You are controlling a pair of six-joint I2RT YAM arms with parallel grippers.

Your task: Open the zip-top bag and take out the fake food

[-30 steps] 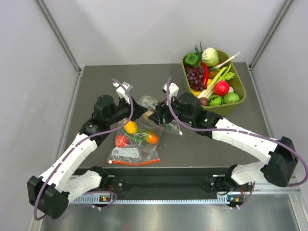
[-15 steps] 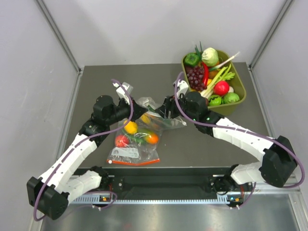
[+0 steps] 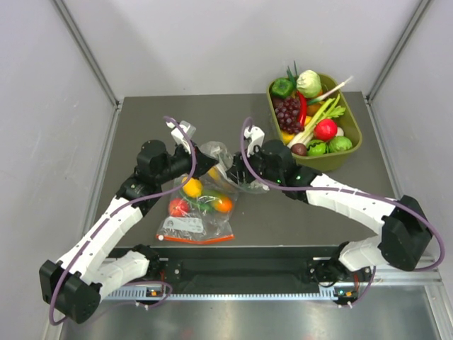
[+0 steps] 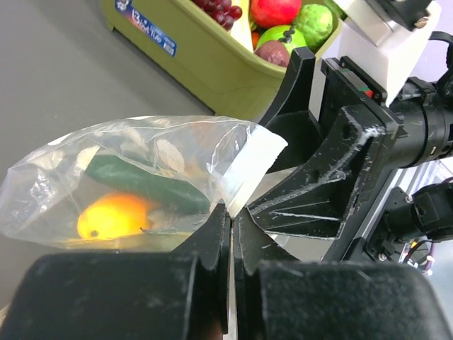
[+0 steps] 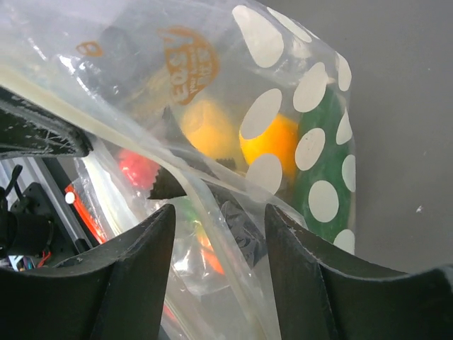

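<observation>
Table surface, dark grey, is seen from above, with the left arm and right arm reached inward so that their wrists meet near its middle. At the far right corner an olive-green bin is set, filled with toy produce. On the near side of the wrists a plain bag with a red-orange zip strip is laid flat, and small round yellow, red and orange fruits are seen inside it.

Between the two wrists the bag, clear with white dots, is held up off the table. A yellow mango with an orange end is seen through its film, and a dark green cucumber is lain just beside and above it in the left wrist view. Both are enclosed in the bag.

The left gripper is closed tight on an edge of the bag beside a white tab, with no gap seen between the fingers. The right gripper is held with its fingers apart at a moderate width. The bag's upper film and its pale zip strip are passed across the gap between them. Whether either finger is pressed against the film cannot be told. In the right wrist view the dotted side of the bag is faced toward the camera, and the plain bag is seen blurred behind it.
</observation>
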